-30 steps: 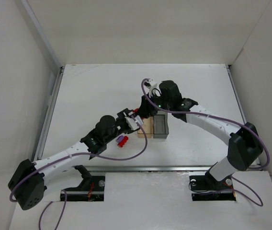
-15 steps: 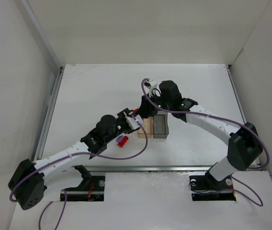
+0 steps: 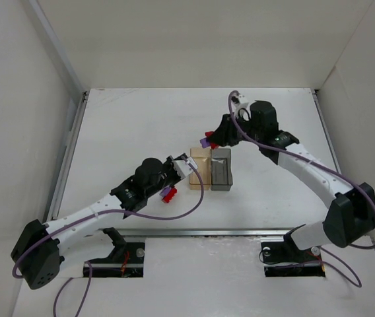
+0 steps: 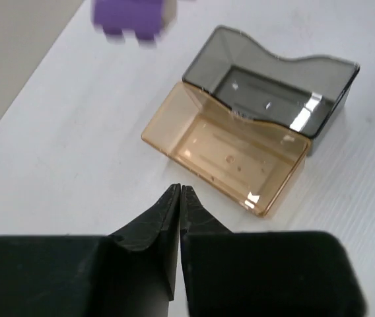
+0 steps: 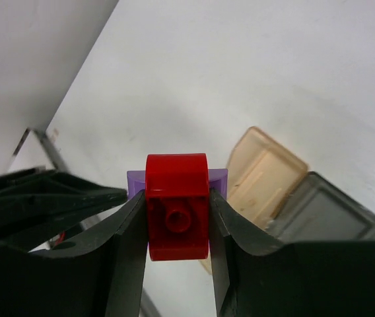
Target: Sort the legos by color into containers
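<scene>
My right gripper (image 5: 177,198) is shut on a red lego (image 5: 177,224) with a purple lego (image 5: 218,178) stuck behind it. In the top view it holds this pair (image 3: 207,142) in the air just beyond the far end of the trays. The tan tray (image 3: 201,170) and dark grey tray (image 3: 221,169) stand side by side; both look empty in the left wrist view, tan (image 4: 227,155) and grey (image 4: 270,86). My left gripper (image 4: 179,191) is shut on nothing, just left of the tan tray (image 3: 187,164). Another red and purple lego pair (image 3: 168,193) lies under the left arm.
White walls enclose the table on the left, back and right. A metal rail (image 3: 68,152) runs along the table's left edge. The purple cables loop off both arms near the trays.
My right gripper has risen and swung back and to the right, away from the left gripper, carrying the red and purple pair. The left gripper stays shut beside the tan tray.
</scene>
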